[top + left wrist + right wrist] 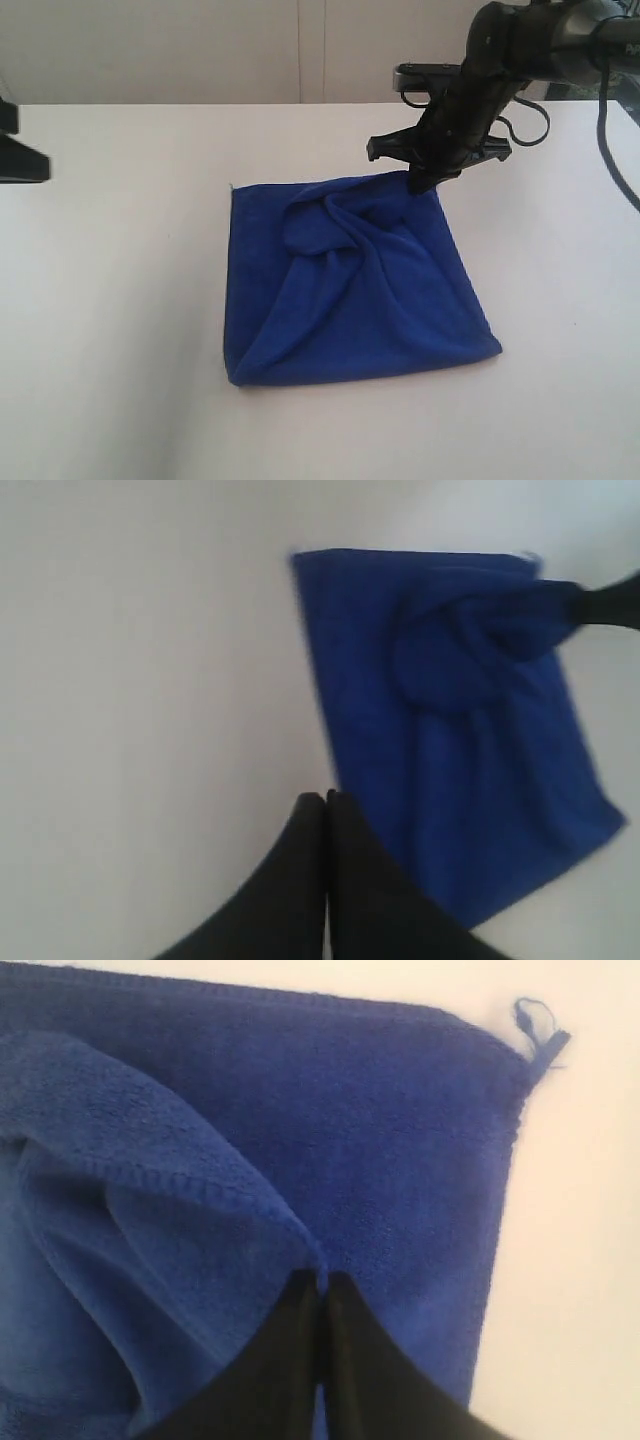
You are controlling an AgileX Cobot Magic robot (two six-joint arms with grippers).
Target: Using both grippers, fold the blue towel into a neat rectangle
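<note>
The blue towel (350, 290) lies on the white table, roughly square and rumpled, with one layer pulled diagonally across it toward the far right corner. My right gripper (420, 185) is shut on that pulled-over edge of the towel (200, 1180), pinching it between its fingertips (322, 1280) well above the layer underneath. A small tag (542, 1040) sticks out at the nearby corner. My left gripper (327, 798) is shut with nothing in it and hovers over bare table beside one edge of the towel (460, 730). The right gripper (610, 602) also shows in the left wrist view.
The white table (120, 300) spreads around the towel on all sides. A black part of the left arm (18, 150) shows at the left edge of the exterior view. A pale wall stands behind the table.
</note>
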